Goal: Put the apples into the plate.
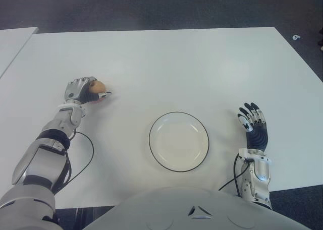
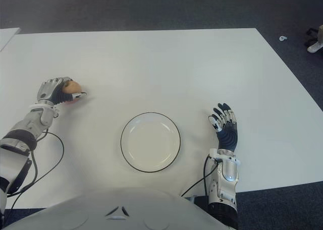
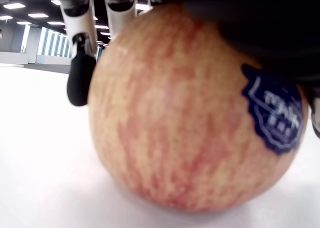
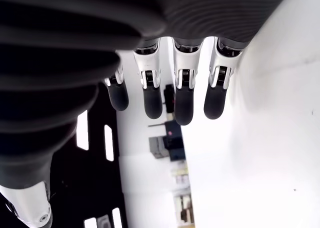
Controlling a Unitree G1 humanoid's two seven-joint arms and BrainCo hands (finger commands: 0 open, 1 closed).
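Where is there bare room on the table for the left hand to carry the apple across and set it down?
The left hand grips the apple on the table. The stretch between it and the plate is bare, and the plate is empty. The table's far half is bare too. The open right hand shows right of the plate. Nowhere is crowded.

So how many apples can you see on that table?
1. The apple sits on the table's left side, with the left robot hand closed over it. The plate holds none; no others are visible.
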